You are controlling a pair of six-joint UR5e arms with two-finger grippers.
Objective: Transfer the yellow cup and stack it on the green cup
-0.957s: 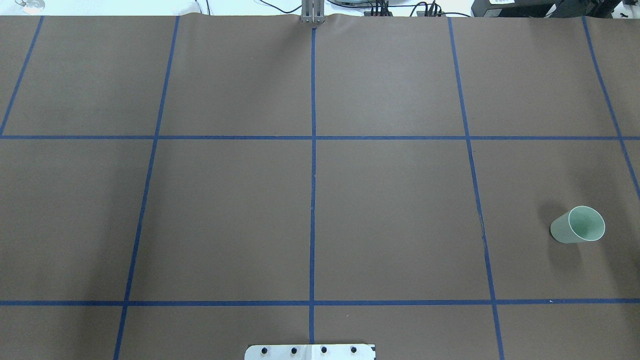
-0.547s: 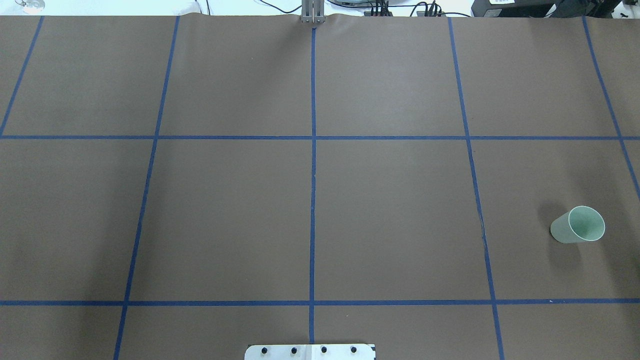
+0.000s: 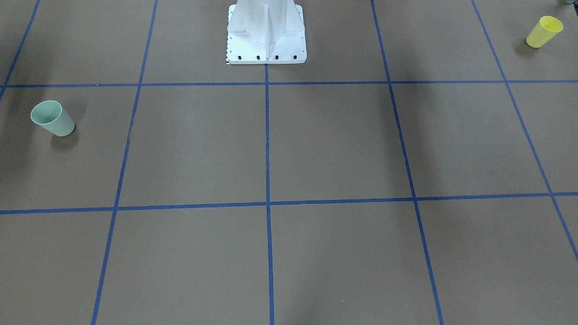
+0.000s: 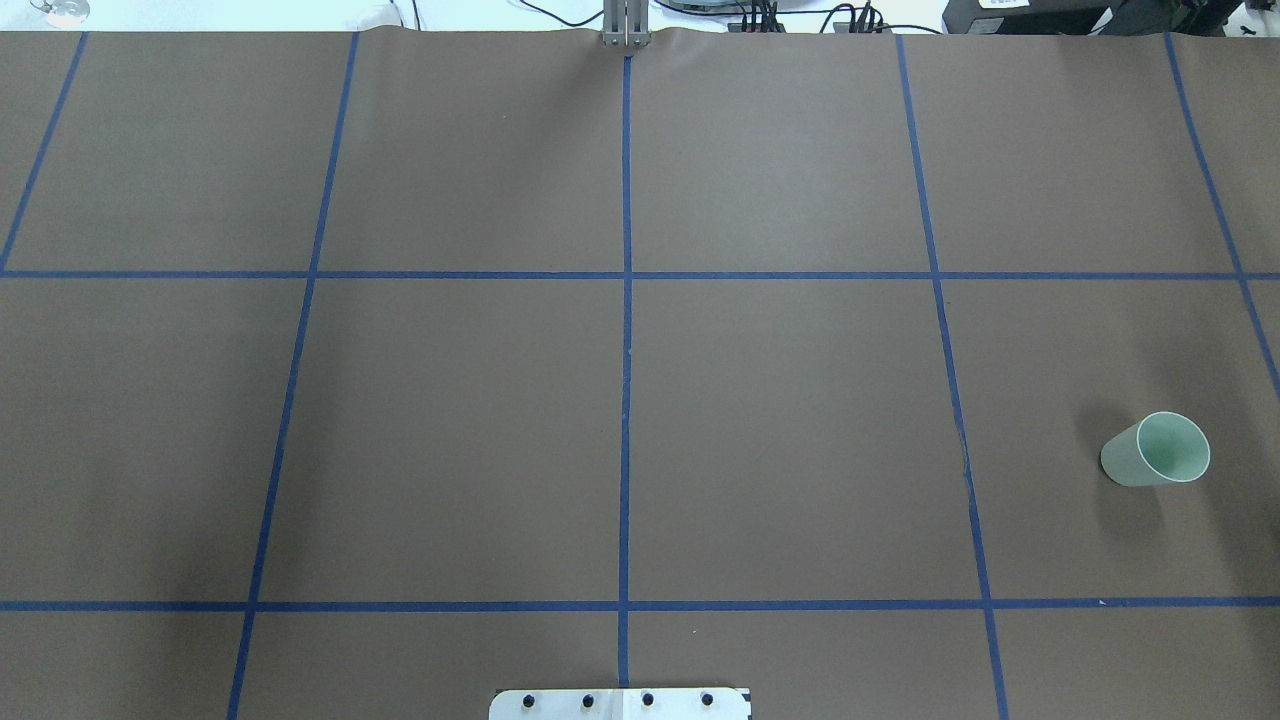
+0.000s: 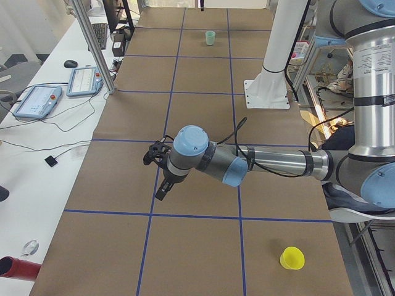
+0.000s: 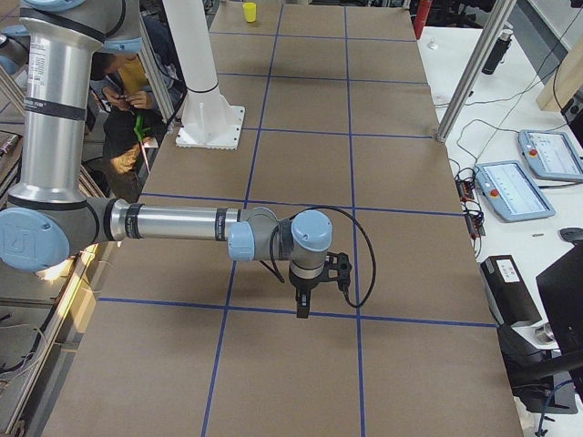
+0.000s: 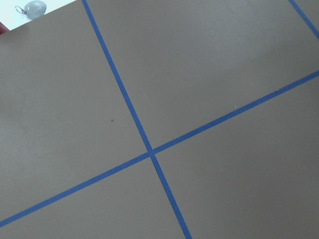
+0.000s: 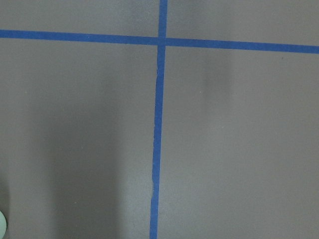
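Observation:
The yellow cup (image 3: pixel 544 31) stands upright near the table's edge on my left side; it also shows in the exterior left view (image 5: pixel 292 258) and the exterior right view (image 6: pixel 250 12). It is out of the overhead view. The green cup (image 4: pixel 1155 450) stands upright on my right side, also seen from the front (image 3: pixel 52 118) and far off in the exterior left view (image 5: pixel 210 37). My left gripper (image 5: pixel 160 192) hangs above the table, well away from the yellow cup. My right gripper (image 6: pixel 302 308) points down over a tape line. Neither holds anything; I cannot tell whether they are open or shut.
The white robot pedestal (image 3: pixel 266 31) stands at the table's middle edge. Blue tape lines (image 4: pixel 625 400) divide the brown table into squares. Control tablets (image 5: pixel 37 98) and a metal post (image 5: pixel 92 43) stand beyond the far side. A person (image 6: pixel 127 91) sits behind the robot.

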